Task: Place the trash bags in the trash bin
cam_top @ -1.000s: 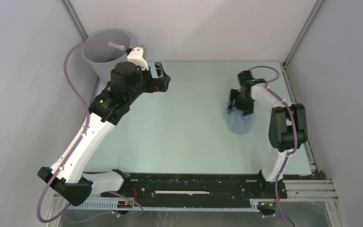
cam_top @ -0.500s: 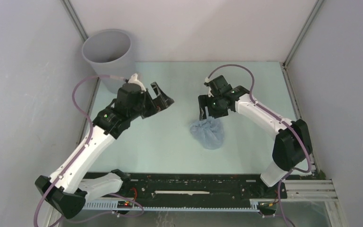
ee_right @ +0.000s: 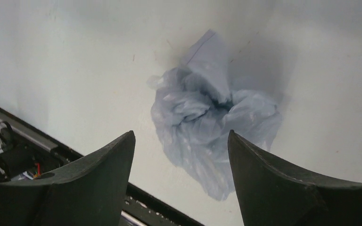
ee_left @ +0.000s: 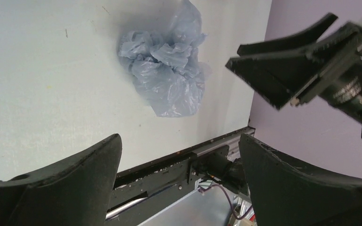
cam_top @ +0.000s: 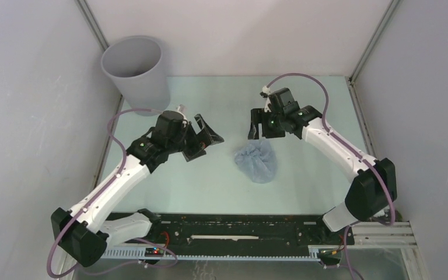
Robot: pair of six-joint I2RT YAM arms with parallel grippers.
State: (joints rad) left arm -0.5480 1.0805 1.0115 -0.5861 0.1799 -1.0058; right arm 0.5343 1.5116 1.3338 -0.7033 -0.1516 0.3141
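While your right pincer (cam_top: 259,129) is hanging with its jaws spread wide and nothing between them, you are working the pick-up step, and no grip on the bag (cam_top: 258,162) is yet made. Through the right wrist view the right pincer (ee_right: 180,136) is looking down at a slant on the bag (ee_right: 212,122), which is showing in the gap between the two fingers, below them and apart from both. From above, that pincer is hovering just beyond the bag's far edge.

Your left pincer (cam_top: 207,143) is also gaping fully and carrying nothing. It is pointing across the table (cam_top: 210,99) toward the bag from the bag's left, near but not touching. In its own view the left pincer (ee_left: 179,141) is framing the bag (ee_left: 167,70) ahead of its fingertips, with the right pincer (ee_left: 301,70) hanging off to one side of the bag.

The bag is lying crumpled into a loose heap on the table, right of centre. The bin (cam_top: 135,67) is standing upright at the far left corner, well apart from it, with the left arm lying between the two.

By my reading, the next move is asking you to bring one pincer down over the bunched middle of the heap and close on a thick fold, since thin film is likely to be slipping out of a shallow pinch, then to be lifting it clear before swinging toward the bin
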